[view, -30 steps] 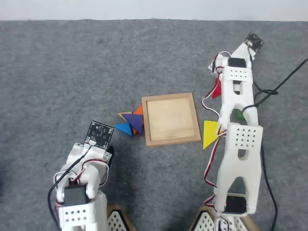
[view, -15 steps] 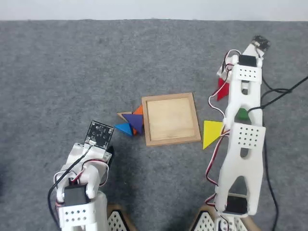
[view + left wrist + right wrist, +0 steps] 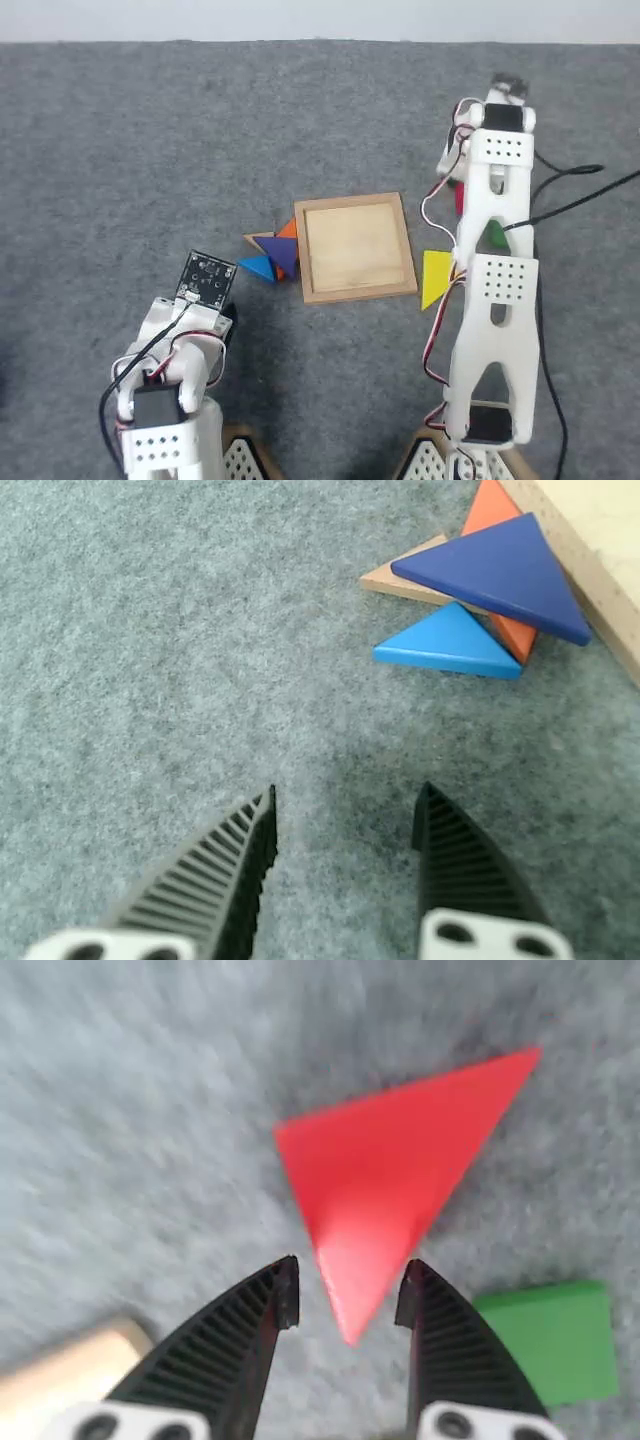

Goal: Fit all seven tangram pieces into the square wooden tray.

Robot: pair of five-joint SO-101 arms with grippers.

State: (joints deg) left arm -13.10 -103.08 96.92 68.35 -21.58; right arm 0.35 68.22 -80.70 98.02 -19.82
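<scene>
Gripper (image 3: 350,1265), right, now over red triangle (image 3: 400,1160)

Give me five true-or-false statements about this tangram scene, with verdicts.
1. The wooden tray holds no pieces. True.
2. The yellow triangle lies inside the tray. False: it lies on the carpet beside the tray.
3. The right gripper is open, a corner of the red triangle between its fingers. True.
4. The left gripper is shut on the light blue triangle. False: it is open above bare carpet, apart from that piece.
5. The dark blue triangle lies over the orange piece. True.
</scene>
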